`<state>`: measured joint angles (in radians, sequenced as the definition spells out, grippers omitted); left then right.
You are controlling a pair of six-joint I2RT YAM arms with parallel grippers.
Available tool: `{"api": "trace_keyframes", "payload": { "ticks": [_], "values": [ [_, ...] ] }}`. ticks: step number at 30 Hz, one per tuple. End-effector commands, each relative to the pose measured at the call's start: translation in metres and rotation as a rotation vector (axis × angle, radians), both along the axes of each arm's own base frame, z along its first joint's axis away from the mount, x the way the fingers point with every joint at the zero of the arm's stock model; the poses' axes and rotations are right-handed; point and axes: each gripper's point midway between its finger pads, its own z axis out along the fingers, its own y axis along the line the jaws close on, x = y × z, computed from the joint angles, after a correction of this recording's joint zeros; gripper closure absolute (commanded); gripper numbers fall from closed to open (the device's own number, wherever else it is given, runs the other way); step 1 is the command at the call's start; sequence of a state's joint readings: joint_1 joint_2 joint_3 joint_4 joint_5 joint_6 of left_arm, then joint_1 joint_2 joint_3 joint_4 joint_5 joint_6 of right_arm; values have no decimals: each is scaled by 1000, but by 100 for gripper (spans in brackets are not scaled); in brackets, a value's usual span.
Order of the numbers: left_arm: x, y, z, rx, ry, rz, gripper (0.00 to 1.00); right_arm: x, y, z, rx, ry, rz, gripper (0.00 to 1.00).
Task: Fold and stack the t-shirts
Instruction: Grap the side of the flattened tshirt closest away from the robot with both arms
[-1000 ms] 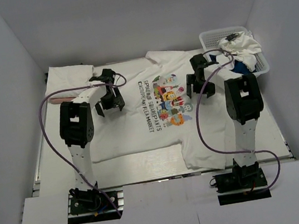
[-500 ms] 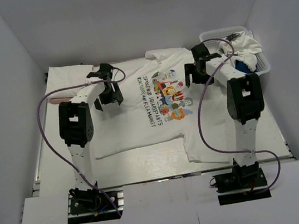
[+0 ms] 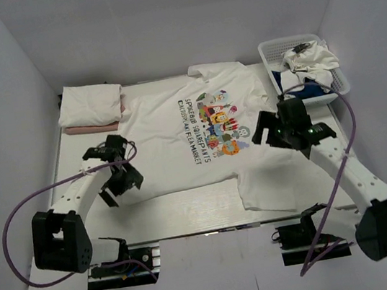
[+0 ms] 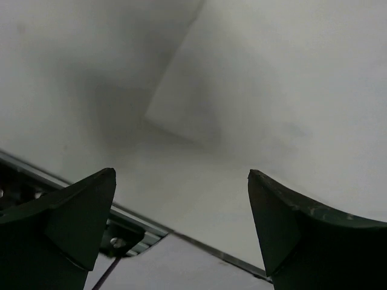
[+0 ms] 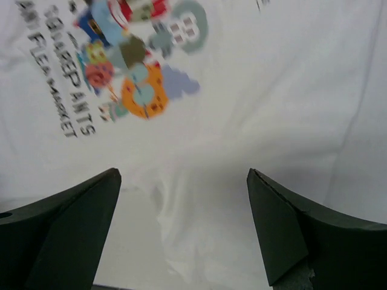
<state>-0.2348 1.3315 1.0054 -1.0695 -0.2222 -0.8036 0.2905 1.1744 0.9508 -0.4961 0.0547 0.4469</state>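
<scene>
Hovering over the white short-sleeved cloth t-shirt with the colourful cartoon print and dark lettering (image 3: 182, 165), I have both pairs of fingers spread wide and holding nothing. The shirt lies flat, its long axis running from my left gripper (image 3: 122, 187) across to my right gripper (image 3: 274, 136), with the hem toward the left one and the shoulders toward the right one (the tops of the letters face that way). Ahead of my left fingertips (image 4: 78, 211), in line with the gap between them, sits the hem corner (image 4: 181, 109), near the tips but not touched. Under my right gripper the print lies ahead and to the left of the fingers, with wrinkled white cloth showing in the gap. Each arm is nearest its own end of the shirt, so I judge the coming move turns on my left fingers reaching forward to pinch that corner.
</scene>
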Motion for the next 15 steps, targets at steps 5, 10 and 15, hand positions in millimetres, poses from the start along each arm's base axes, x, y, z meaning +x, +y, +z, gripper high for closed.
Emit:
{"api": "trace_keyframes", "payload": {
  "ticks": [5,10,15],
  "values": [
    [-61,12,-62,-62,164,326,3,-90,-41,-45,16,145,-250,10],
    [-39,10,-67,-119,127,379,12,-122,-47,-66,-6,252,-254,10],
    [-27,12,-54,-145,46,404,16,-153,-48,-85,-19,377,-238,10]
  ]
}}
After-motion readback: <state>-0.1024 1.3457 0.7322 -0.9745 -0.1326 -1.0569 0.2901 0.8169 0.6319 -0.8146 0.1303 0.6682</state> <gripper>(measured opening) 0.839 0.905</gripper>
